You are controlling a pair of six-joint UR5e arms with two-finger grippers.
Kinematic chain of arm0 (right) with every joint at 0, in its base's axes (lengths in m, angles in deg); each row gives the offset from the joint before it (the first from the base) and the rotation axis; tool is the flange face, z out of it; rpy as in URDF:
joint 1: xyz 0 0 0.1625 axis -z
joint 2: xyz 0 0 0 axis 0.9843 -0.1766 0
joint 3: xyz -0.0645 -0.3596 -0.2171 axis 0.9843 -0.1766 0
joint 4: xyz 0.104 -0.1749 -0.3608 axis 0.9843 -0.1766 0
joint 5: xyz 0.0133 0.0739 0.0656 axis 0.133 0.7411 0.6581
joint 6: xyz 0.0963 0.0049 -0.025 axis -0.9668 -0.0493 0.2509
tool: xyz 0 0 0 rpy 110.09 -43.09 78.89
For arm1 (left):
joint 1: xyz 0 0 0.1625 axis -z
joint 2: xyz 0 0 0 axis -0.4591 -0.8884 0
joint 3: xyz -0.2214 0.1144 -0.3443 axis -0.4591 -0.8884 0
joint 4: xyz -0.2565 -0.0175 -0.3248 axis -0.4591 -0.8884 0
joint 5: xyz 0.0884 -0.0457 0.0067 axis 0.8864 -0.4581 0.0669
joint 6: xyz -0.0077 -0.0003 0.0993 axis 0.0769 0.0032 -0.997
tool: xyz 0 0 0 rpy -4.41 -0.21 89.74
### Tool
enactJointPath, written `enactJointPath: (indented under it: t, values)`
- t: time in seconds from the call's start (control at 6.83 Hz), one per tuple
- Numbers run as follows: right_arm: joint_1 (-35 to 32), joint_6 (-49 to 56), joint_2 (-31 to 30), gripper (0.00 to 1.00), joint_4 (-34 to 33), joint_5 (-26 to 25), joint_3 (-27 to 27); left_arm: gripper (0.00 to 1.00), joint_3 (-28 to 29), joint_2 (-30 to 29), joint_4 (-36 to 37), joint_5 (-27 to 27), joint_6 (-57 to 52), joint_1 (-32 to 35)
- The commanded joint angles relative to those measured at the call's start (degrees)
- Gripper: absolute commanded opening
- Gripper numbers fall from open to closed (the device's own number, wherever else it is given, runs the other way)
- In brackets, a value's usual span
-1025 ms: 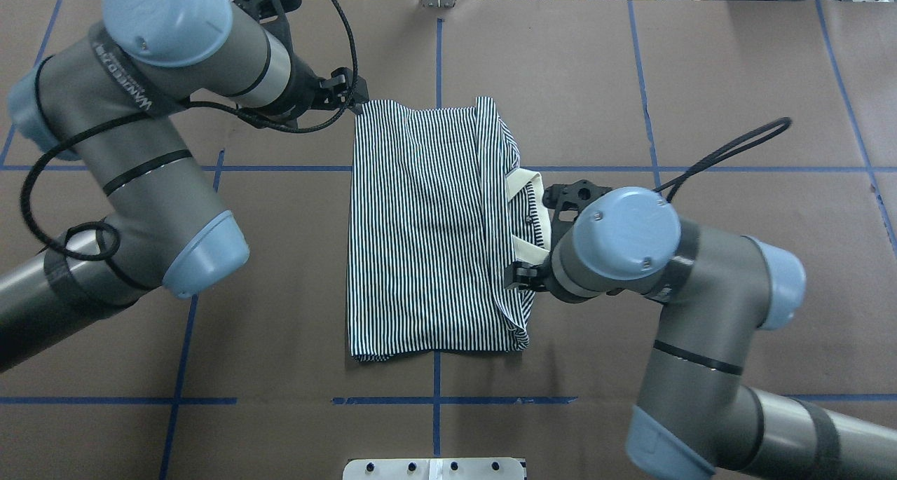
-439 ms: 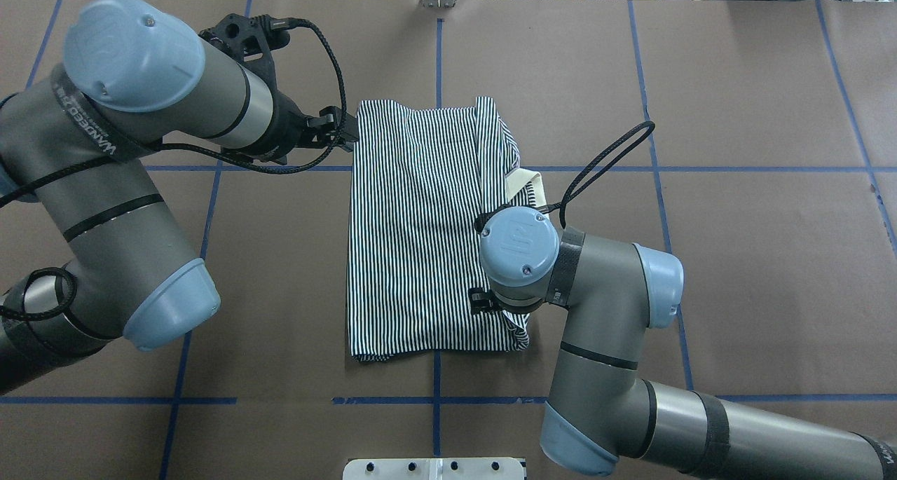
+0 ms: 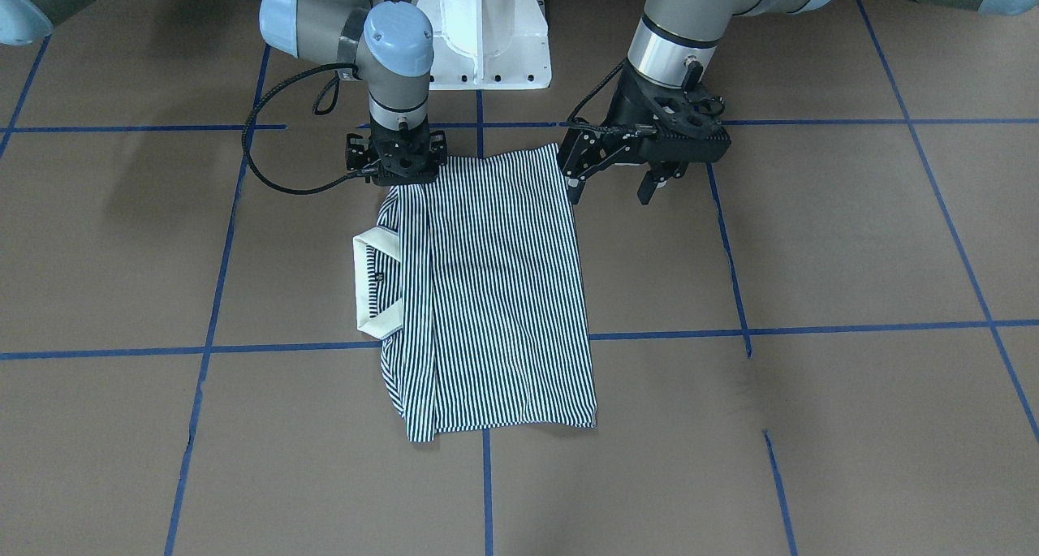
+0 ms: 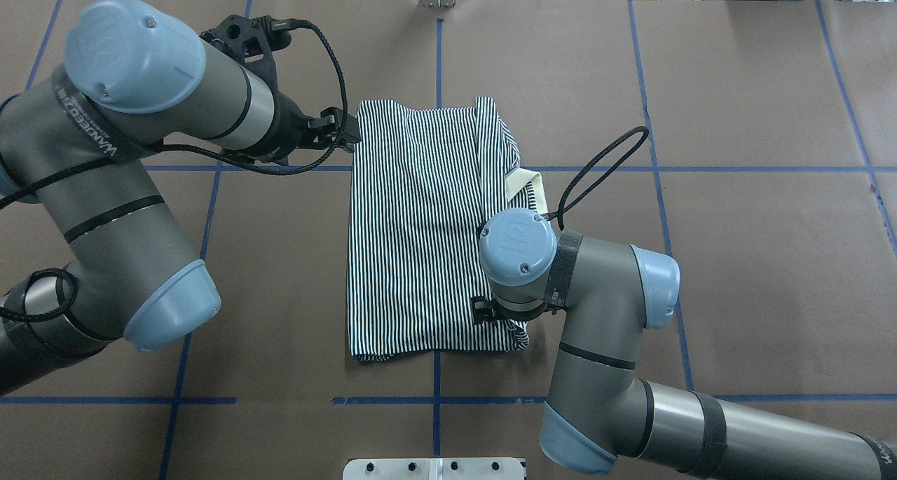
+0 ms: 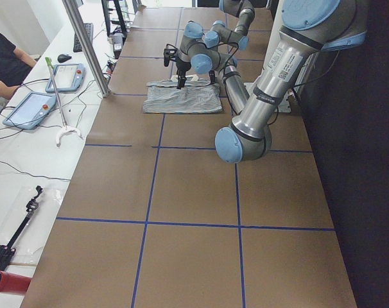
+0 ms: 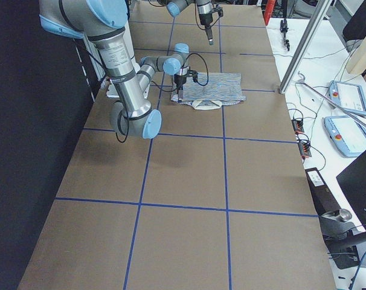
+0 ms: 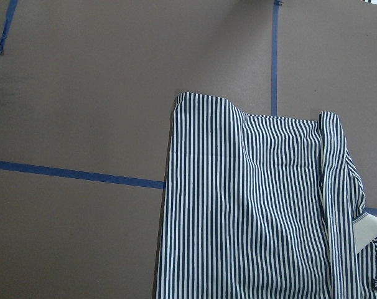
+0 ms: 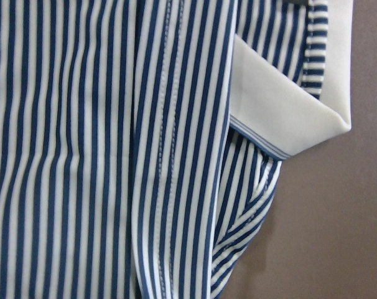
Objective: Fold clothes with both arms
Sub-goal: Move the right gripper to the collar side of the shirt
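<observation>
Navy-and-white striped polo shirt (image 3: 495, 296) lies folded flat, one corner nearest the robot just beside the left black two-finger gripper (image 3: 610, 184), whose jaws are spread wide and hold nothing. The right black gripper (image 3: 397, 170) is down on the other near corner by the cream collar (image 3: 377, 284), and its jaws are wide apart. Brown blue-taped table (image 3: 812, 256) beneath.

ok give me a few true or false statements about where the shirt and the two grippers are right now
The polo shirt lies flat, folded into a rough rectangle. True.
Its cream collar sticks out on the robot's left side. False: it sticks out on the robot's right.
The left gripper is clamped on the collar. False: its fingers are apart and empty, on the shirt's opposite side.
The right gripper is at the shirt's collar-side corner nearest the robot. True.
</observation>
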Motion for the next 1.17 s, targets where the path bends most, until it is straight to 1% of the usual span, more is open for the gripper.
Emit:
enactJointPath:
  t: [0.0, 0.44, 0.59, 0.73, 0.88, 1.02]
  values:
    - [0.01, 0.10, -0.24, 1.00, -1.19, 0.44, -0.13, 1.00, -0.15, -0.09, 0.00, -0.09, 0.14, -0.06]
    - [-1.22, 1.24, -0.94, 1.00, -6.19, 0.61, 0.92, 1.00, -0.23, -0.44, 0.00, -0.26, 0.58, -0.85]
    - [-1.57, 1.24, -2.94, 1.00, -6.46, 0.61, 1.88, 1.00, -0.15, -0.44, -0.09, -0.35, 0.58, -0.85]
    - [-2.71, 1.33, -5.92, 1.00, -6.64, 0.61, 5.20, 1.00, -0.15, -0.53, -0.09, -0.44, 0.49, -0.85]
    - [-4.02, 3.86, -7.87, 1.00, -6.73, 0.70, 8.54, 1.00, -0.15, -0.62, -0.18, -0.44, 0.40, -0.85]
    - [-5.34, 5.27, -6.58, 1.00, -6.12, 0.53, 8.31, 1.00, -0.41, -0.62, -0.18, -0.53, 0.14, -0.85]
